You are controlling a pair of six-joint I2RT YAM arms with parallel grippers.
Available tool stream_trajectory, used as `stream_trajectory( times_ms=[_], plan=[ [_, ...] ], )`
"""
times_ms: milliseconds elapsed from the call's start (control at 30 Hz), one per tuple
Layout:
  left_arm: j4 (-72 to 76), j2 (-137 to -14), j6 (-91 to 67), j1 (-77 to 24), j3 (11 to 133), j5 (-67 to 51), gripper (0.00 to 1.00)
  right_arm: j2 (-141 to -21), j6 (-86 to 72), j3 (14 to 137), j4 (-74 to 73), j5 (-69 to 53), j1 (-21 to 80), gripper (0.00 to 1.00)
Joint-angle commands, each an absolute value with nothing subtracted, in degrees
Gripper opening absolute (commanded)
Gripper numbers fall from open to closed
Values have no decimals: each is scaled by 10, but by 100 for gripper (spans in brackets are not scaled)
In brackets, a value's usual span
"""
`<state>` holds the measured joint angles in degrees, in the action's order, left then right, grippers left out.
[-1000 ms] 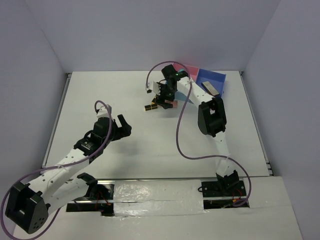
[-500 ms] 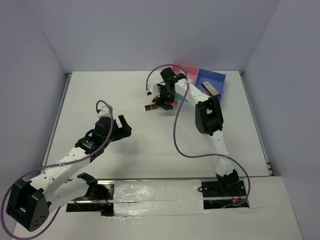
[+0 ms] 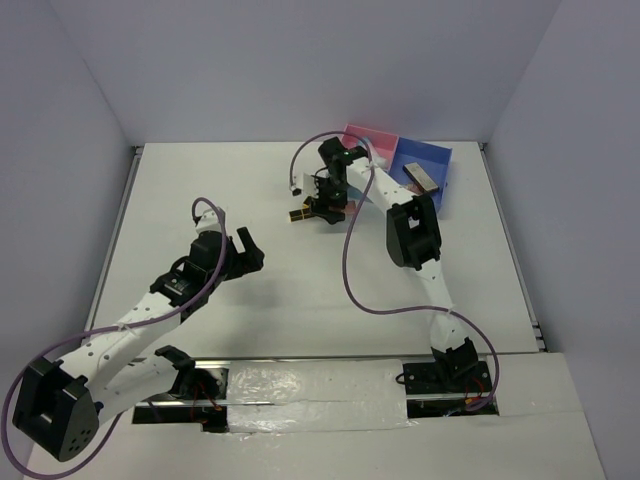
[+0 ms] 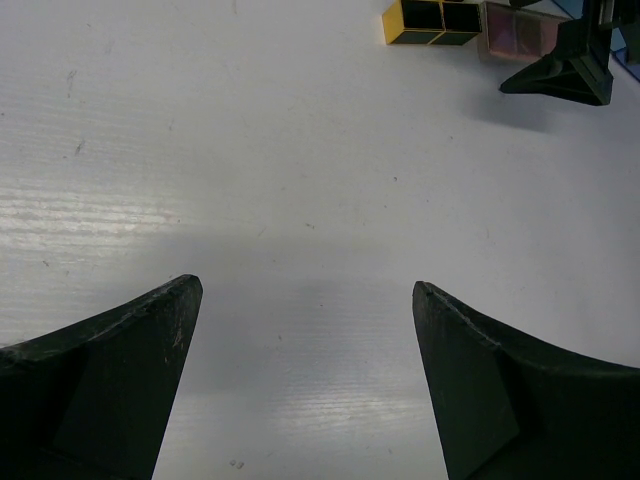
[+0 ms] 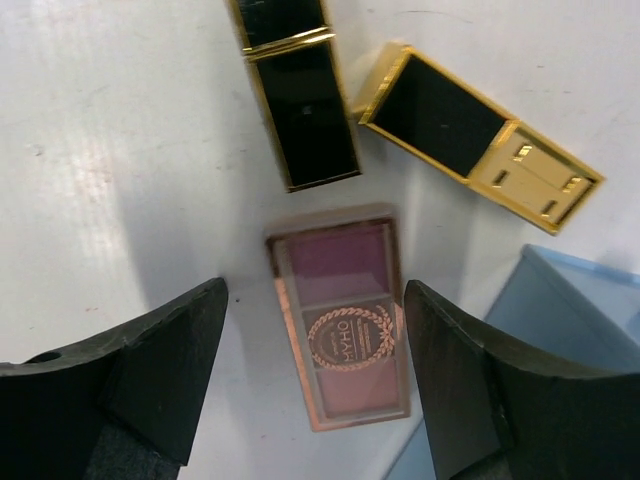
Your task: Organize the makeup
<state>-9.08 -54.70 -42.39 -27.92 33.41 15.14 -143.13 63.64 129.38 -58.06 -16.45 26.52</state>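
Note:
My right gripper (image 3: 327,206) is open and hangs just above a flat pink-and-brown palette (image 5: 345,315), which lies on the table between its fingers (image 5: 160,360). Two black-and-gold lipsticks (image 5: 300,100) (image 5: 470,130) lie just beyond the palette, and one of them shows in the top view (image 3: 300,213). Another palette (image 3: 422,177) lies in the blue half of the compartment box (image 3: 436,155). My left gripper (image 3: 250,250) is open and empty over bare table. In its wrist view (image 4: 305,283) the lipsticks (image 4: 432,20) lie far ahead. No white tubes are clearly seen.
The pink-and-blue box stands at the back right against the wall, and its blue corner (image 5: 570,320) is right beside the palette. White walls close in the table on three sides. A purple cable (image 3: 350,270) loops from the right arm.
My right gripper has come down slightly over the palette. The left arm has barely moved. No object has moved.

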Motion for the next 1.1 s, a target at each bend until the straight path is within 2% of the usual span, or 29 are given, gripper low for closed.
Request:
stream_trajectory(
  times_ms=[0, 167, 300, 500, 600, 633, 700, 900, 1067],
  plan=[
    [-85, -549, -432, -276, 356, 148, 99, -1432, 663, 1282, -642, -206, 267, 78],
    [-83, -550, -432, -276, 353, 146, 99, -1387, 679, 1209, -638, -238, 269, 72],
    [-78, -549, -433, -276, 350, 143, 99, -1344, 678, 1122, -574, -221, 272, 73],
    [-76, -552, -432, -276, 352, 140, 99, -1350, 704, 1124, -571, -166, 272, 73],
    [-76, -548, -433, -276, 351, 141, 99, -1371, 701, 1155, -598, -163, 272, 61],
    [-77, -547, -434, -276, 349, 142, 99, -1375, 697, 1162, -606, -165, 272, 50],
    [-75, -543, -437, -276, 345, 142, 99, -1382, 687, 1170, -611, -170, 272, 47],
    [-69, -542, -438, -276, 341, 139, 99, -1371, 619, 1165, -590, -202, 276, 51],
    [-67, -553, -434, -276, 346, 134, 99, -1373, 598, 1180, -592, -211, 275, 70]
  ],
)
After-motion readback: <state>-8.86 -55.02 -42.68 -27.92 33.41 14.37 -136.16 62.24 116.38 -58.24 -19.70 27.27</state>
